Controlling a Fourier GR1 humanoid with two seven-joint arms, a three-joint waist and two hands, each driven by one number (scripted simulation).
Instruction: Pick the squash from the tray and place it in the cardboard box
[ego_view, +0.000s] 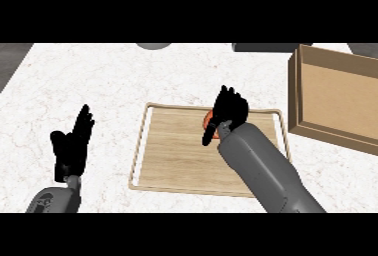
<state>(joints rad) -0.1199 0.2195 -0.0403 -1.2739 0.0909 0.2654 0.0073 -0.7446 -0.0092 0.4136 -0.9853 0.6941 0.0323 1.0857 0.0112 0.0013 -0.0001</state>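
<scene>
The right hand (230, 111) hovered over the squash (210, 123) on the tray (177, 170), fingers straight and unclenched, seemingly lining up a grasp. The cardboard box (332, 95) sat to its right, and the left hand (72, 145) rested open at lower left.

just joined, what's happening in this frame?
The robot's right hand is over the wooden tray, right at the orange squash and covering most of it. Its fingers look extended rather than curled round the squash, so the pick does not look made yet; contact can't be judged. The squash is still on the tray. The cardboard box sits open to the tray's right. The left hand rests open at the left, off the tray.
</scene>
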